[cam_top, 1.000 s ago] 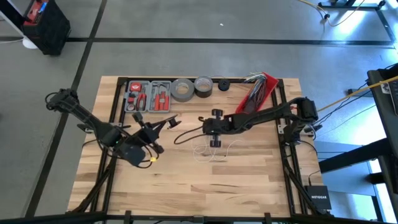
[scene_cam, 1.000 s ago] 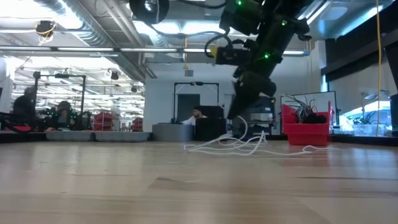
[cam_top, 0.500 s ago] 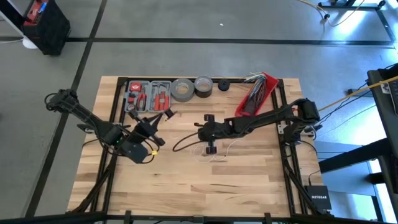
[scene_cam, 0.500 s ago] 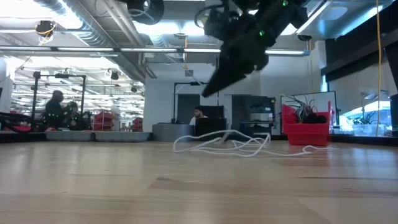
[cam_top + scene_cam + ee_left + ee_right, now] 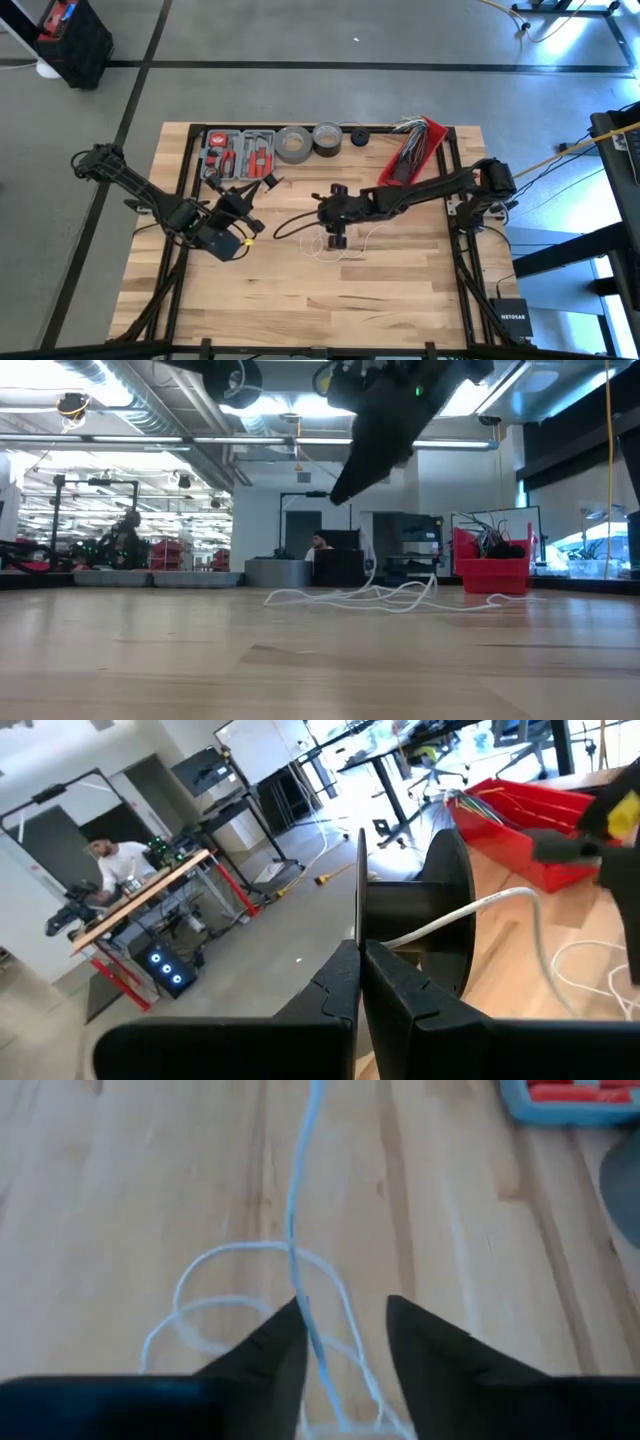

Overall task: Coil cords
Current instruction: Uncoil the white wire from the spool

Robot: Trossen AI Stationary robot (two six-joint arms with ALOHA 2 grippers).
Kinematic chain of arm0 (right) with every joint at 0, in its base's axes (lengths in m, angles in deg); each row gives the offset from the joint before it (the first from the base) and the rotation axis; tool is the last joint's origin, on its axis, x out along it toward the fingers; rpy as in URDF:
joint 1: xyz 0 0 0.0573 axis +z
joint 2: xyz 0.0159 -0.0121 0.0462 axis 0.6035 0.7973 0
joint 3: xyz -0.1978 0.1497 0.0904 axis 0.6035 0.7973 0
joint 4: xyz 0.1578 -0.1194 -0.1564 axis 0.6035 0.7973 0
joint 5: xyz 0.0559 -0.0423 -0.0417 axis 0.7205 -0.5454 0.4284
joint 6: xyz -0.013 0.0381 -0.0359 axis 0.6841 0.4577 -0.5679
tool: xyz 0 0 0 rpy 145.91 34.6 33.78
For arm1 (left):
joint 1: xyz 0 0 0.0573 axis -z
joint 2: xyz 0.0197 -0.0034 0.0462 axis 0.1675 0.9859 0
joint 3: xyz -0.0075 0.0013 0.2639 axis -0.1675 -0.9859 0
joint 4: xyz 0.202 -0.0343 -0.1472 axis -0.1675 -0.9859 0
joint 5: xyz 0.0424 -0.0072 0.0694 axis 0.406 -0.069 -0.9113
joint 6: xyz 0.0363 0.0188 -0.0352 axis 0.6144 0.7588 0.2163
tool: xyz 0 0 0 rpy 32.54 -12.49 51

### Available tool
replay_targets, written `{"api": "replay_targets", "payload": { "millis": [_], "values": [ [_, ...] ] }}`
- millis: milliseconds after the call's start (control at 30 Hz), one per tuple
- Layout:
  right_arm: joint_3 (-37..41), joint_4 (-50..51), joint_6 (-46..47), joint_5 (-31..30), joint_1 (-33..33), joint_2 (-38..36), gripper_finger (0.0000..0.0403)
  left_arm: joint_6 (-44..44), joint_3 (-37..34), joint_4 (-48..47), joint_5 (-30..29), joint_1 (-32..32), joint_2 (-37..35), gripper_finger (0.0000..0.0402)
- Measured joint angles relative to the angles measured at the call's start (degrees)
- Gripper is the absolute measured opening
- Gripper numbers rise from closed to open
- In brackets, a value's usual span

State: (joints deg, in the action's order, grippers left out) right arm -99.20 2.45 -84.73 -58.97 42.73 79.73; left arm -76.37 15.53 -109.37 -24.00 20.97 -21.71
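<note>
High view: the right gripper (image 5: 325, 212) is held over the middle of the table (image 5: 300, 300), and the thin white cable (image 5: 345, 248) lies in loose loops on the wood just below and beside it. A strand of the cable is seen rising between the two dark fingers (image 5: 265, 1350) in the right wrist view, where the fingers stand a little apart with the strand (image 5: 300, 1230) running through the gap; whether they press on it cannot be told. From the low view the cable (image 5: 350, 598) is shown spread flat on the tabletop beneath the raised right gripper (image 5: 345, 485), with one strand lifted toward it.

The left gripper (image 5: 255, 195) is placed well to the left of the right gripper. Its fingers (image 5: 340, 982) are pressed together in the left wrist view, clamped on a black round disc (image 5: 440, 910) from which the white cable (image 5: 480, 905) leads away.

A red bin (image 5: 410, 150) of wires sits beyond the right gripper, and a tool tray (image 5: 238, 155) and two tape rolls (image 5: 295, 143) lie beyond the left one.
</note>
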Motion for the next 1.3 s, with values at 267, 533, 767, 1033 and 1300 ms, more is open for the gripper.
{"api": "replay_targets", "payload": {
  "millis": [267,533,767,1033,1300],
  "values": [
    [-9.2,19.2,4.6,5.4,0.4,-0.3,0.0186,0.3,0.0,0.0,1.2,0.0,0.0,0.0005],
    [-9.2,19.0,-1.4,2.2,1.6,-1.0,0.0188,0.7,0.0,0.0,1.2,0.0,0.0,0.0005],
    [-9.2,15.5,-2.6,0.1,2.0,-6.0,0.0189,0.7,0.0,-0.5,1.2,0.0,0.0,0.0005],
    [-2.3,-6.7,-10.3,0.5,3.4,-9.4,0.0189,0.4,0.0,-0.8,1.2,0.0,0.0,0.0005],
    [7.3,-29.2,-11.6,1.0,1.8,-6.9,0.0189,0.3,0.0,-0.8,1.2,0.0,0.0,0.0005]
  ]
}}
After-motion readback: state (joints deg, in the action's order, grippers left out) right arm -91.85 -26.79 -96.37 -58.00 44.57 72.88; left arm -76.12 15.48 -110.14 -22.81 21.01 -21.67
